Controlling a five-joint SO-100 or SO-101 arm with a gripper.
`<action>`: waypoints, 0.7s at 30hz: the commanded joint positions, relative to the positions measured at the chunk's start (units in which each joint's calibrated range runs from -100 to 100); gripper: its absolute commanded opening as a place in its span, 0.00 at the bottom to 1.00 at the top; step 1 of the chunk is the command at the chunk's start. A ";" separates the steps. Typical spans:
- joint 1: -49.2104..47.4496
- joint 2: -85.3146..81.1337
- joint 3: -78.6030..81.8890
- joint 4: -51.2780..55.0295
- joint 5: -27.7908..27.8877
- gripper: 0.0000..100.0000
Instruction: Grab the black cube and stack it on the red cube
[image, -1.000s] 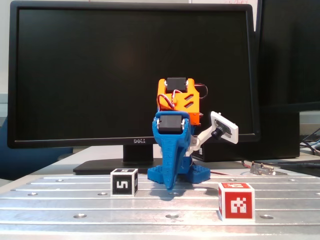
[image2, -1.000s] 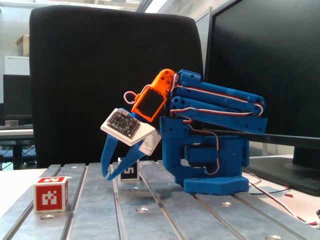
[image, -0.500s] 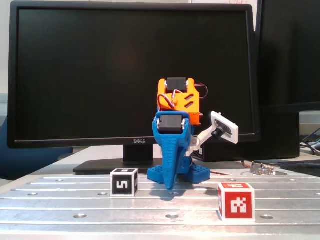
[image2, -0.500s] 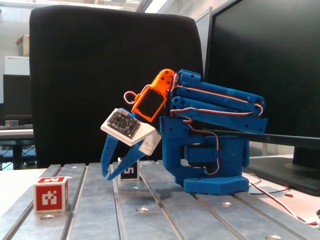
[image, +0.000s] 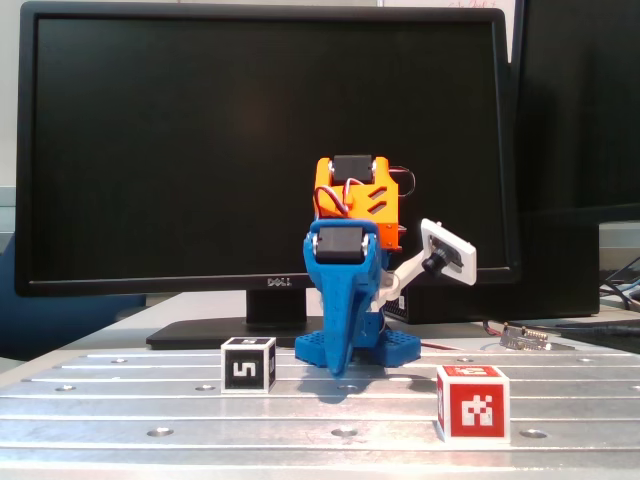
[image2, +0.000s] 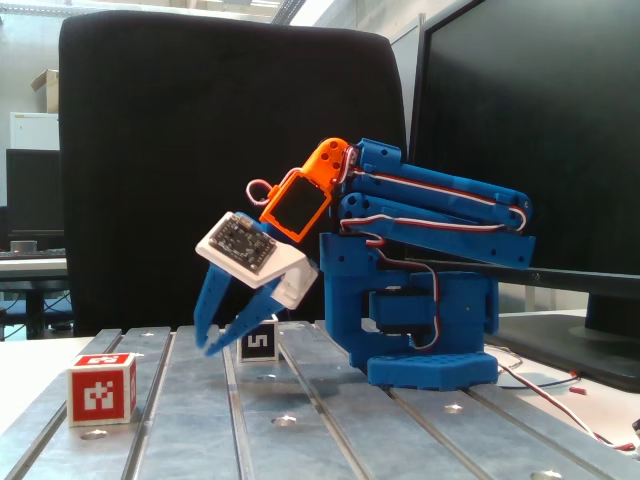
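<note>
The black cube (image: 247, 365) with its white "5" mark rests on the metal table, left of the arm in a fixed view. In another fixed view the black cube (image2: 258, 342) sits partly behind a blue finger. The red cube (image: 472, 403) stands nearer the front, to the right; from the side the red cube (image2: 101, 388) lies at the left. My blue gripper (image: 337, 368) points down just above the table, right of the black cube. Seen from the side, the gripper (image2: 209, 350) is shut, tips meeting on nothing.
A large Dell monitor (image: 270, 150) stands right behind the arm's blue base (image2: 425, 345). The table (image: 150, 410) is a slotted metal plate. A black chair back (image2: 200, 130) rises beyond it. Loose wires (image2: 560, 405) lie beside the base.
The gripper has shifted only very slightly outward, away from the base, left in the side view. Neither cube has moved.
</note>
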 joint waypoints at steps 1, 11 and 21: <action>0.26 -0.43 0.09 -2.47 -0.09 0.01; -0.26 3.33 -6.06 -2.90 1.02 0.01; 2.62 34.99 -27.95 -2.47 4.81 0.01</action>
